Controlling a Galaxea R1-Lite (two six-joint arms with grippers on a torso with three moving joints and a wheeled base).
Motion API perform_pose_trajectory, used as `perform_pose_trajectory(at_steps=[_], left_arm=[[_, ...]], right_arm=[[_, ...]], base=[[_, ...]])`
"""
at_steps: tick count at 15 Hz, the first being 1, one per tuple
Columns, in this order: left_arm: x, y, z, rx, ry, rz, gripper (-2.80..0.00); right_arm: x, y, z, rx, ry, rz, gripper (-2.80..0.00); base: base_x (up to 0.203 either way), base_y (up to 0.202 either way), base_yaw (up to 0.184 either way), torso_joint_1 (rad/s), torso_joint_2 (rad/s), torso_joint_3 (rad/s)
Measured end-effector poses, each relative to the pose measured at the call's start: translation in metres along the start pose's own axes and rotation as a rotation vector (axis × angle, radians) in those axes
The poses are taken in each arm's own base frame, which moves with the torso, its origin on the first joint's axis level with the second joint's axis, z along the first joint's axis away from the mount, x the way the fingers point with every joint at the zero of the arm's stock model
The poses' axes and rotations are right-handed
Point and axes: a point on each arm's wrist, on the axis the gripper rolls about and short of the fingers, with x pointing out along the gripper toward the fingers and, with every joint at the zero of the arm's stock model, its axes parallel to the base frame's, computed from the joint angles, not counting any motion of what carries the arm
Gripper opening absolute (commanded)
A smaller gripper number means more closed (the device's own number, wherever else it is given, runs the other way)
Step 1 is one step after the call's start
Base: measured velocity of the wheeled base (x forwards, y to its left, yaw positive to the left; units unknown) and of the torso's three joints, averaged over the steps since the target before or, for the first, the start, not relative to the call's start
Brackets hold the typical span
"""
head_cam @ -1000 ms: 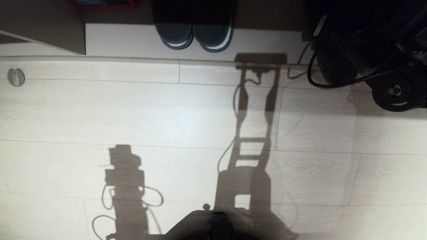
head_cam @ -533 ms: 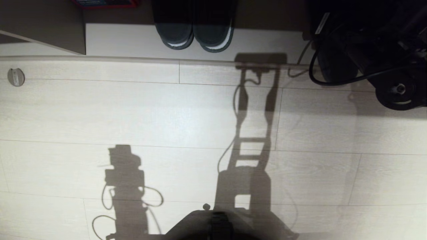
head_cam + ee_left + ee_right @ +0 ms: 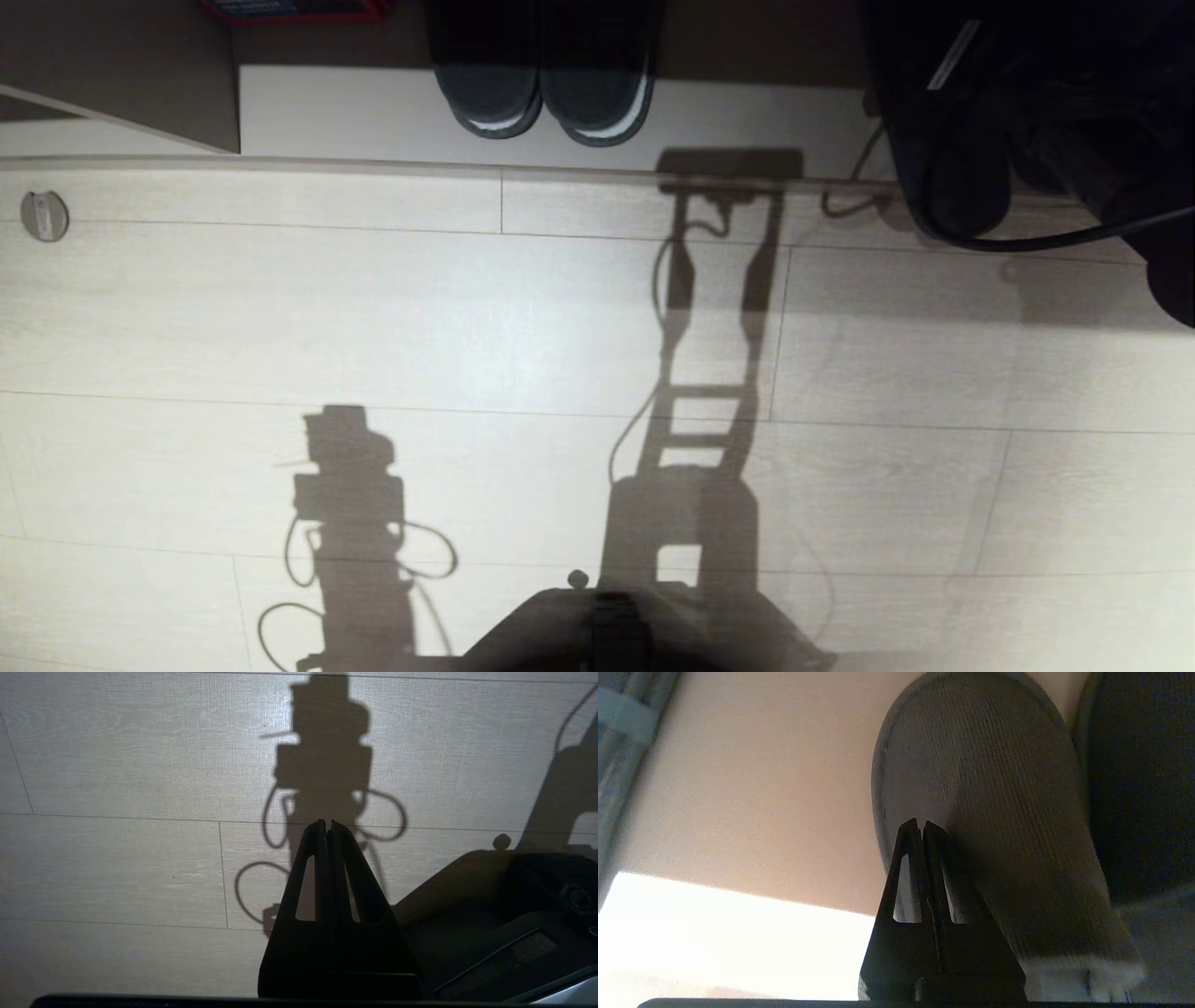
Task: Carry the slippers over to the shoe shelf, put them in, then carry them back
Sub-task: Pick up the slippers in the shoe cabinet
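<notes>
The slippers show in the right wrist view as a ribbed grey-blue slipper (image 3: 994,812) with a second, darker one (image 3: 1139,788) beside it, both lying lengthwise on the shoe shelf's (image 3: 752,788) pale floor. My right gripper (image 3: 920,823) is shut, its tips over the nearer slipper's edge, and nothing shows between the fingers. In the head view one rounded slipper end (image 3: 962,187) sticks out past the shoe shelf (image 3: 355,112) under my dark right arm (image 3: 1074,112), which hides the gripper. My left gripper (image 3: 327,822) hangs shut and empty over the floor.
A darker pair with white sole edges (image 3: 546,93) stands in the shelf left of my arm. A dark divider panel (image 3: 121,75) and a red-edged item (image 3: 289,7) sit further left. On the plank floor is a round stopper (image 3: 44,216).
My right arm has swung right and toward the shelf; its round joint has partly left the head view. The slipper end has shifted slightly right. The gripper stays shut.
</notes>
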Motion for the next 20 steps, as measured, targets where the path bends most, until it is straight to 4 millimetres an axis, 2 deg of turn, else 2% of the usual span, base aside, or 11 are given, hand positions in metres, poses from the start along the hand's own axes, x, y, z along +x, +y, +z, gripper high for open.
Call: perform_pose_trajectory(at_steps=[4, 8, 14, 20], left_arm=[[0.000, 0.000, 0.000, 0.000, 0.000, 0.000, -2.80], [0.000, 0.000, 0.000, 0.000, 0.000, 0.000, -2.80], [0.000, 0.000, 0.000, -0.001, 0.000, 0.000, -2.80], [0.000, 0.000, 0.000, -0.001, 0.000, 0.000, -2.80]], right_arm=[[-0.026, 0.002, 0.001, 0.011, 0.044, 0.045, -2.80], [-0.066, 0.007, 0.001, 0.031, 0.100, 0.103, -2.80], [-0.158, -0.006, 0.000, -0.019, 0.186, 0.149, -2.80], [-0.239, -0.027, 0.020, -0.045, 0.197, 0.130, -2.80]], base=[[0.000, 0.000, 0.000, 0.000, 0.00, 0.000], [0.000, 0.000, 0.000, 0.000, 0.00, 0.000], [0.000, 0.000, 0.000, 0.000, 0.00, 0.000], [0.000, 0.000, 0.000, 0.000, 0.00, 0.000]])
